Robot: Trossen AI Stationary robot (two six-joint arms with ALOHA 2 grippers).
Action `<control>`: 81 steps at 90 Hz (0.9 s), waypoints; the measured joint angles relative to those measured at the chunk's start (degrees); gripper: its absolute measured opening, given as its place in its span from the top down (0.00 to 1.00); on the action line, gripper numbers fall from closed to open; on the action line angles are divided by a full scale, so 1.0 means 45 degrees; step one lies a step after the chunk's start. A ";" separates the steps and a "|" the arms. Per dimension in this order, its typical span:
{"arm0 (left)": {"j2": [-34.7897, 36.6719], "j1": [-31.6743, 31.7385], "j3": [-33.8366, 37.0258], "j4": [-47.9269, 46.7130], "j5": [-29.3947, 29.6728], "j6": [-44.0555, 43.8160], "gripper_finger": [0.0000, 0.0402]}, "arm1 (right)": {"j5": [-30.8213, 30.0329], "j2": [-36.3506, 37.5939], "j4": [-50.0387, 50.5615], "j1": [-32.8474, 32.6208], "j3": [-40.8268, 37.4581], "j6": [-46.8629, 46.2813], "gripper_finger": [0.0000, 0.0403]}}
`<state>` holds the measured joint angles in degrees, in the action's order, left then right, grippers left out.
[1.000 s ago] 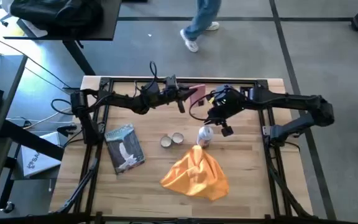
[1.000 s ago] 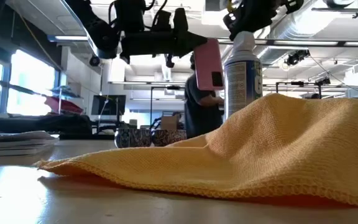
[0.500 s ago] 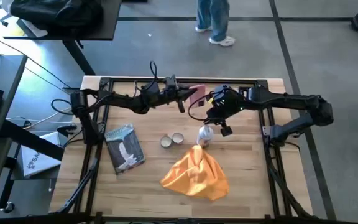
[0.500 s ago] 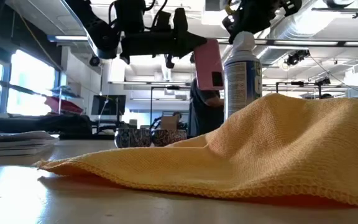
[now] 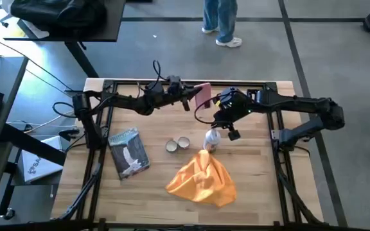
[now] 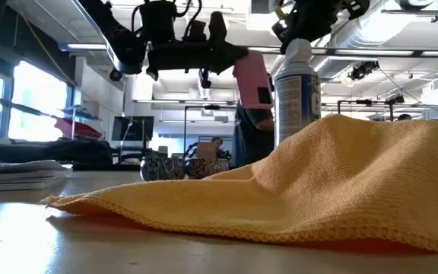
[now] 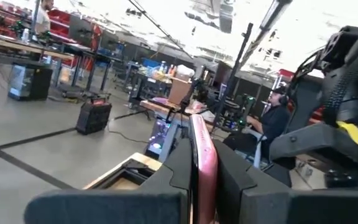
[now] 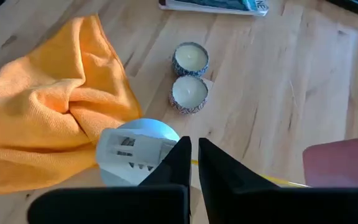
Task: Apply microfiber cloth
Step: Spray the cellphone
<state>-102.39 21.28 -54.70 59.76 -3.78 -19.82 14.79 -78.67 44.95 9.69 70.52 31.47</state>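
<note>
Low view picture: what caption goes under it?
Orange microfiber cloth heaped up front, white spray bottle standing behind it.

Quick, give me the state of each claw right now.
Left claw: shut on the pink phone, held up above the table.
Right claw: shut, empty, hanging over the spray bottle.

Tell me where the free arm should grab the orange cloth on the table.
Best from straight above, on the raised fold of the cloth at its end by the spray can. The cloth lies bunched on the table, so that ridge gives the right tool something to pinch.
</note>
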 joint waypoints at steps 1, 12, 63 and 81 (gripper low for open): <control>0.0000 0.0000 0.0000 -0.0002 0.0011 -0.0024 0.97 | 0.0003 0.0000 0.0003 0.0000 0.0000 -0.0005 1.00; 0.0000 -0.0046 0.0000 0.0026 0.0274 -0.0246 0.97 | 0.0019 0.0000 0.0025 0.0000 0.0000 -0.0030 1.00; 0.0024 -0.0053 0.0000 0.1115 -0.0033 -0.0240 0.97 | 0.0044 -0.0005 0.0080 -0.0010 -0.0015 -0.0224 1.00; 0.0024 0.0019 0.0000 0.1273 -0.0045 -0.0242 0.97 | 0.0049 -0.0009 0.0078 -0.0010 -0.0019 -0.0224 1.00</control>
<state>-102.28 21.37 -54.70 65.49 -3.98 -20.91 15.00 -78.71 45.30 9.65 70.43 30.46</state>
